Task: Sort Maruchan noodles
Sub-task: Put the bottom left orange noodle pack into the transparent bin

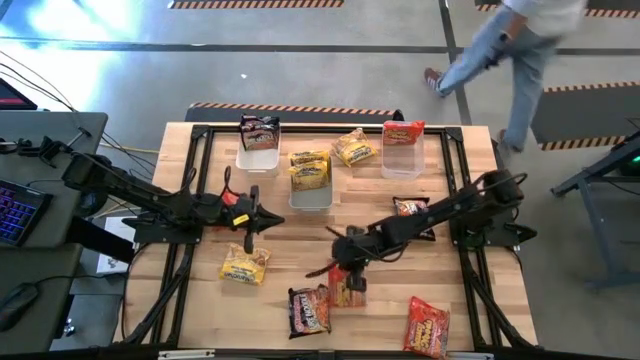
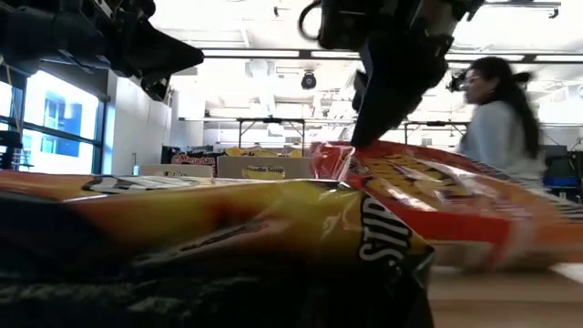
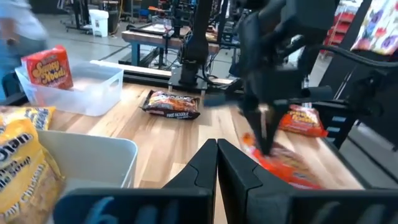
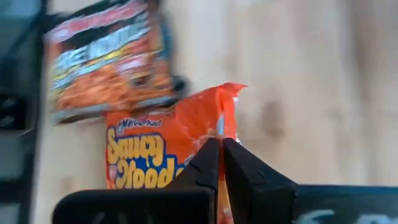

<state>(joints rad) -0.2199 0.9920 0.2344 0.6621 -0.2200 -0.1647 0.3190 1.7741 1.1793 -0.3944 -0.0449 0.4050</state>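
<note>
Sorting: partly done, judging from how the packets lay.
Right gripper [image 4: 221, 146]: fingers pinched together on the edge of a red-orange packet [image 4: 163, 146], near the table's middle front; the packet seemed to be just at the surface.
Left gripper [image 1: 250, 222]: fingers closed on nothing, waiting above the table left of the centre, beside the middle bin [image 1: 311, 198].
Left bin [image 1: 257, 157]: one dark packet [image 1: 260, 130] stood in it.
Middle bin: two yellow packets [image 1: 309, 170] in it.
Right bin [image 1: 402, 160]: one red packet [image 1: 403, 130] in it.
Left to sort: a yellow packet [image 1: 244, 266] at the front left, a yellow one [image 1: 354, 148] between the middle and right bins, a dark one [image 1: 308, 310] at the front, a dark one [image 1: 411, 208] under the right arm, a red one under the left arm, a red one [image 1: 427, 328] at the front right, and the held one.
Progress: about four of eleven were placed, so more than half was still to do.
Background: a person [image 1: 500, 50] walked behind the table.
</note>
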